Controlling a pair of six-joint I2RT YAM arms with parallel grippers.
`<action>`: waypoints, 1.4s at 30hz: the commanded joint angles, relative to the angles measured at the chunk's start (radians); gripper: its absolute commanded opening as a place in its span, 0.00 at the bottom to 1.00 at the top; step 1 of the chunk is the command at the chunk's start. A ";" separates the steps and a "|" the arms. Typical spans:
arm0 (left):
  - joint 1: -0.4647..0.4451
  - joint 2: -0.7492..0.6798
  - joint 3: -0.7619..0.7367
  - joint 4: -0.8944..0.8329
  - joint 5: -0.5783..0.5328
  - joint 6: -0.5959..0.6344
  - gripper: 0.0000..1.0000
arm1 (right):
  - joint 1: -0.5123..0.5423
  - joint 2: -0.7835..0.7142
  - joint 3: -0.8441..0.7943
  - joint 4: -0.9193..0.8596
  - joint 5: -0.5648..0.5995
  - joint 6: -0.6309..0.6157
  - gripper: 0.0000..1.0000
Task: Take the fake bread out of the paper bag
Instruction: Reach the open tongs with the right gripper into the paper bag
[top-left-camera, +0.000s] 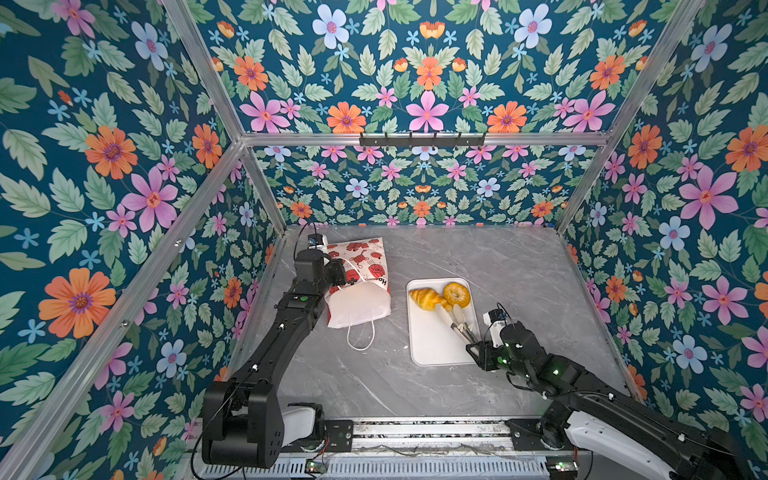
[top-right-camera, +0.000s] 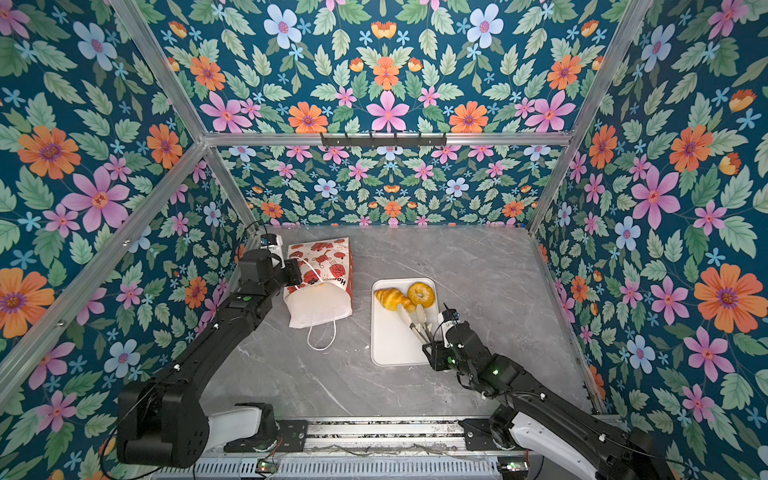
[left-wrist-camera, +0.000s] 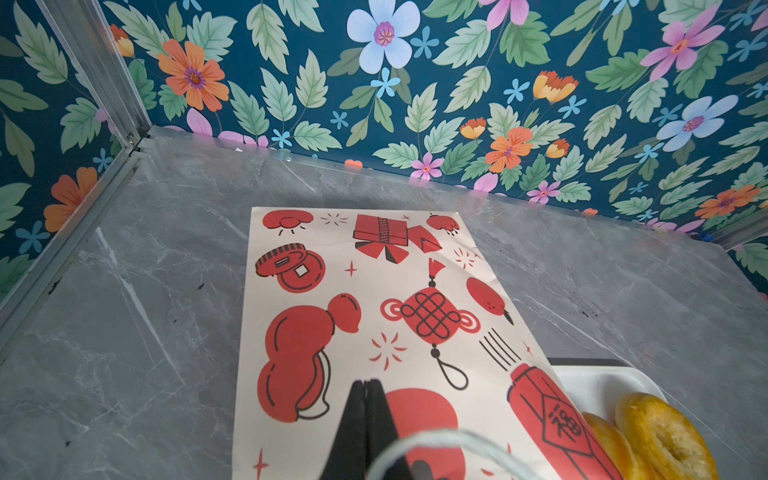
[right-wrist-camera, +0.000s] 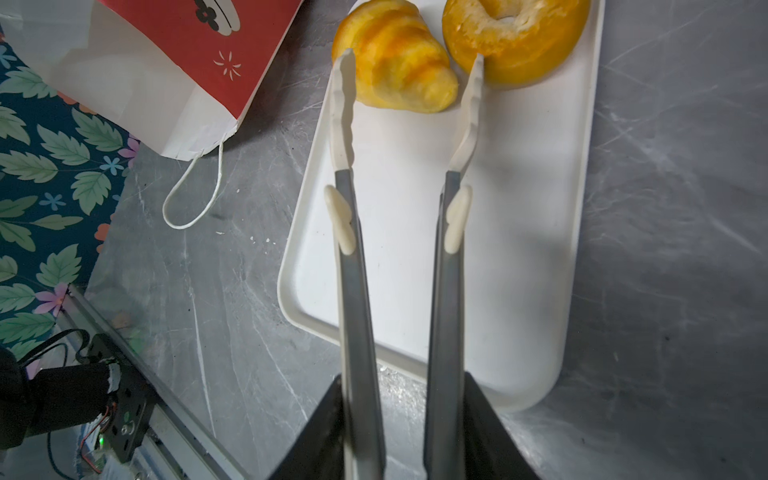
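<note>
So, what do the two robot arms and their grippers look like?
The left arm and right arm are matte black, boxy segments with white base shells, thin black cables and green indicator lights. The left gripper and right gripper are black, tapering wedges.

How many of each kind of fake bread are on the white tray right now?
Croissant: 1
Bagel: 1
Total on the tray: 2
</note>
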 joint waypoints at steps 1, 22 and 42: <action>0.001 0.002 0.001 0.033 0.004 0.003 0.00 | 0.000 -0.020 0.016 -0.003 0.016 -0.016 0.45; 0.002 0.010 0.043 0.016 0.055 -0.011 0.00 | 0.083 0.055 0.199 0.001 -0.194 -0.150 0.35; -0.014 0.002 0.098 -0.027 0.098 -0.059 0.00 | 0.275 0.644 0.566 0.217 -0.064 -0.399 0.34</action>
